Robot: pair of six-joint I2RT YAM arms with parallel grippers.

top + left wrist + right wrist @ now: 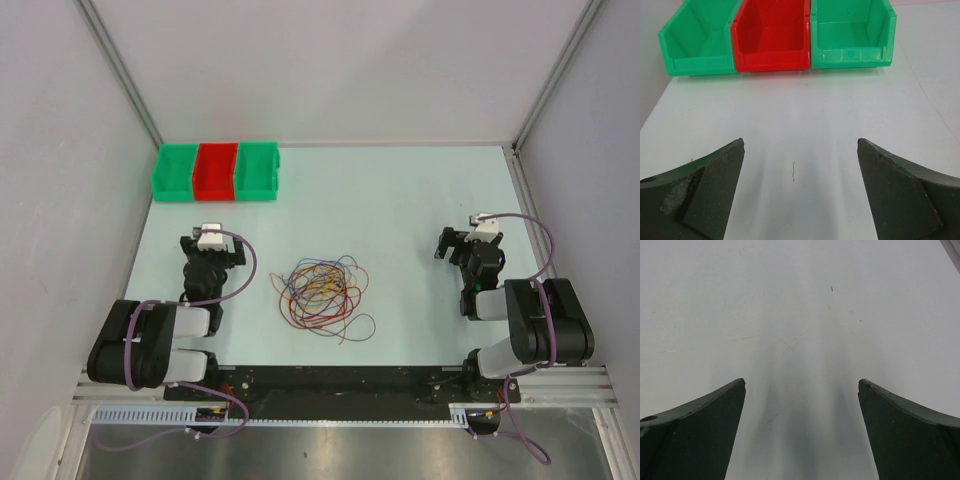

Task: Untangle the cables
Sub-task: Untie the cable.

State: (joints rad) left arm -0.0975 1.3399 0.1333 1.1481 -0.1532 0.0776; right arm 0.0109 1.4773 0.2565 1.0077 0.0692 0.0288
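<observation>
The cables [323,294] lie in one loose tangle of thin red, orange, yellow, blue and purple loops at the middle of the table, seen only in the top view. My left gripper [212,245] stands open to the left of the tangle, well apart from it. Its dark fingers [705,195] are spread wide over bare table, nothing between them. My right gripper [467,243] stands open to the right of the tangle, also apart from it. Its fingers [700,435] frame only bare table. Neither wrist view shows the cables.
Three bins stand in a row at the far left of the table: green [173,172], red [216,171], green [258,170]. The left wrist view faces them, red bin [771,37] in the middle. White walls close the table's sides and back.
</observation>
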